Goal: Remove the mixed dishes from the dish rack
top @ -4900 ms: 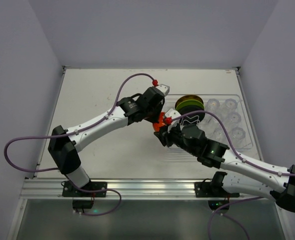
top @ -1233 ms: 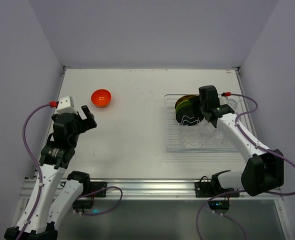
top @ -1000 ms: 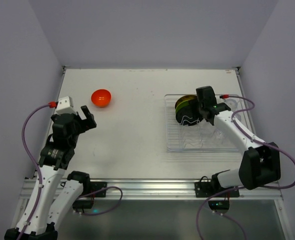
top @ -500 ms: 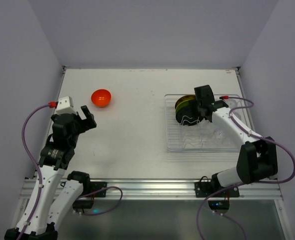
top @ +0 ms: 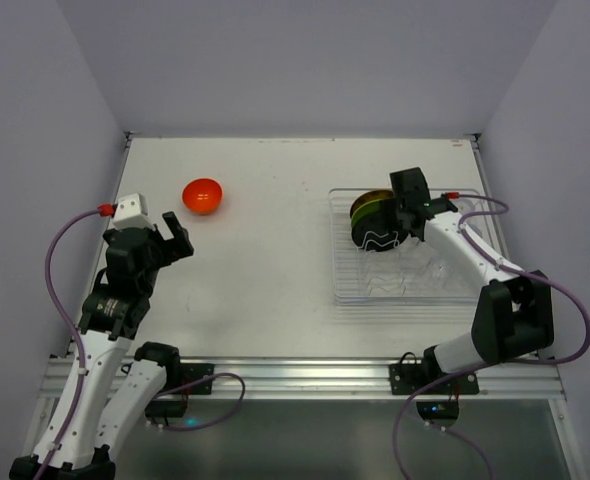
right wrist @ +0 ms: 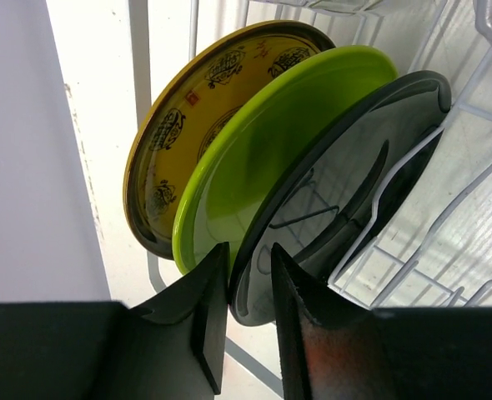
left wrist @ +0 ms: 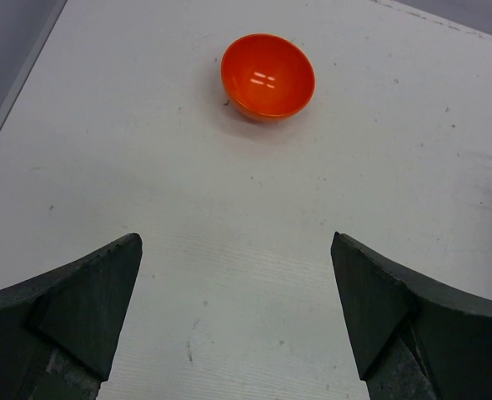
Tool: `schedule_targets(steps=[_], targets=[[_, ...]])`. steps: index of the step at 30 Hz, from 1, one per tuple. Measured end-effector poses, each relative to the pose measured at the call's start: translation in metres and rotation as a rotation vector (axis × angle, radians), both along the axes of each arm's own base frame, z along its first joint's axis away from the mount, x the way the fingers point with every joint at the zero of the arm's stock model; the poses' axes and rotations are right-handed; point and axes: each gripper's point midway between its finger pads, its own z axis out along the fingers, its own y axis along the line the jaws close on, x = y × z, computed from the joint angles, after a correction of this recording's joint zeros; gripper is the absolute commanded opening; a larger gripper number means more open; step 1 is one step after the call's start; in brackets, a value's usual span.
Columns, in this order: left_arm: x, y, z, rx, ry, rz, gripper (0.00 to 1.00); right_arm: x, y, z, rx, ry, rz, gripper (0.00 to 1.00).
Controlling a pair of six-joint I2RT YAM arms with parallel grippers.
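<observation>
The dish rack (top: 395, 298) stands at the right with three plates on edge: yellow-brown patterned (right wrist: 188, 117), lime green (right wrist: 271, 142) and black (right wrist: 346, 183). My right gripper (right wrist: 248, 250) straddles the black plate's rim, one finger behind it against the rim, the other over its face; the jaws are narrow, but whether they press on it does not show. Seen from above, the right gripper (top: 400, 215) is over the black plate (top: 378, 240). The orange-red bowl (left wrist: 268, 76) lies rim up on the table, far left (top: 203, 196). My left gripper (left wrist: 233, 242) hovers open and empty short of it.
Clear cups (top: 465, 250) sit in the rack's right half, beside the right arm's forearm. White wire dividers (right wrist: 479, 92) run close around the black plate. The left gripper (top: 170, 238) is near the table's left edge.
The right gripper has crept onto the black plate's rim and its jaws have narrowed around it. The plates, the bowl and the left arm have not moved over the last second.
</observation>
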Motion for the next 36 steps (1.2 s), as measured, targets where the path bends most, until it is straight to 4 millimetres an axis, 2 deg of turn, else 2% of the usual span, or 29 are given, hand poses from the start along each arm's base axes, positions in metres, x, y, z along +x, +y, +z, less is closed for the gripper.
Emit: schedule_targets(steps=[2, 12, 17, 28, 36], targets=[[0.000, 0.000, 0.000, 0.000, -0.001, 0.000, 1.00, 0.001, -0.001, 0.001, 0.002, -0.003, -0.003, 0.17], [0.000, 0.000, 0.000, -0.001, -0.001, -0.002, 1.00, -0.004, -0.002, 0.008, 0.005, -0.008, -0.001, 0.12], [0.000, -0.001, 0.000, -0.001, 0.000, -0.007, 1.00, -0.008, 0.001, 0.010, 0.026, -0.003, 0.006, 0.00], [0.000, -0.001, 0.000, -0.001, 0.002, -0.009, 1.00, -0.015, 0.000, 0.020, 0.037, -0.037, 0.014, 0.00], [0.000, -0.004, 0.000, -0.002, 0.002, -0.019, 1.00, -0.022, -0.001, 0.043, 0.048, -0.129, 0.042, 0.00]])
